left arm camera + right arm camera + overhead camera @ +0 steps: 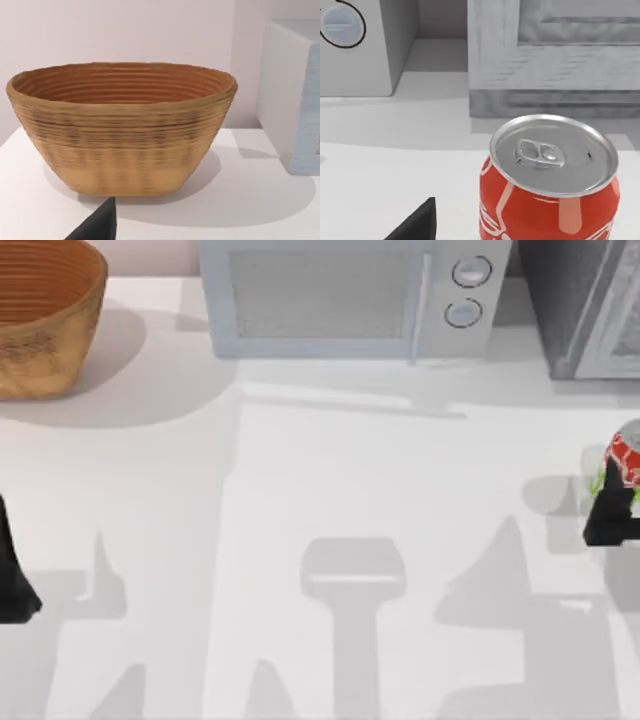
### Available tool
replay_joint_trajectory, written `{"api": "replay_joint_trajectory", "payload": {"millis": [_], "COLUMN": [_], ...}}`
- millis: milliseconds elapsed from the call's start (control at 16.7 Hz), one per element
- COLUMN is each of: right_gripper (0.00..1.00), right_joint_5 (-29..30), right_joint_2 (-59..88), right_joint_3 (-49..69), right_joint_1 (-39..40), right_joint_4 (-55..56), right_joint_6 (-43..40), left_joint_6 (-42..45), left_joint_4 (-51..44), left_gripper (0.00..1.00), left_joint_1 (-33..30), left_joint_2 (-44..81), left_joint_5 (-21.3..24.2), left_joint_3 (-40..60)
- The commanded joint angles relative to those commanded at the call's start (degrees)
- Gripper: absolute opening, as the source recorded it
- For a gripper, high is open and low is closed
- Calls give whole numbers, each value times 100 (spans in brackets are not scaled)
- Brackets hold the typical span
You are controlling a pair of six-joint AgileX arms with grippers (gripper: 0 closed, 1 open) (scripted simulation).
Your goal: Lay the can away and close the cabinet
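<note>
Fingers of the right gripper, at about three o'clock on the white bench, are at the small red-and-white can with a yellow-green lower band, but I cannot tell if they are clamped on it. The can stands upright, at six o'clock from the big dark grey speckled cabinet. Left gripper is parked at nine o'clock, near the woven brown basket; I cannot tell its fingers' state.

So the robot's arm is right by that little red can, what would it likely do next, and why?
Probably the right gripper should close in around the can and grasp it. The can stands upright on the table at the top view's right edge, in front of the cabinet, with the gripper right beside it. The left gripper is parked at the left edge.
</note>
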Motion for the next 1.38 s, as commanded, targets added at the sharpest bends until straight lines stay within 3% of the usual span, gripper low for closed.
{"api": "replay_joint_trajectory", "payload": {"millis": [360, 1380], "right_gripper": [100, 100], "right_joint_5": [107, -3], "right_joint_2": [1466, 1727], "right_joint_3": [143, 922], "right_joint_1": [114, -1], "right_joint_4": [1189, 672], "right_joint_6": [51, 27], "left_joint_6": [0, 0], "left_joint_4": [0, 0], "left_gripper": [100, 100], "left_joint_1": [0, 0], "left_joint_2": [0, 0], "left_joint_5": [0, 0], "left_joint_3": [0, 0]}}
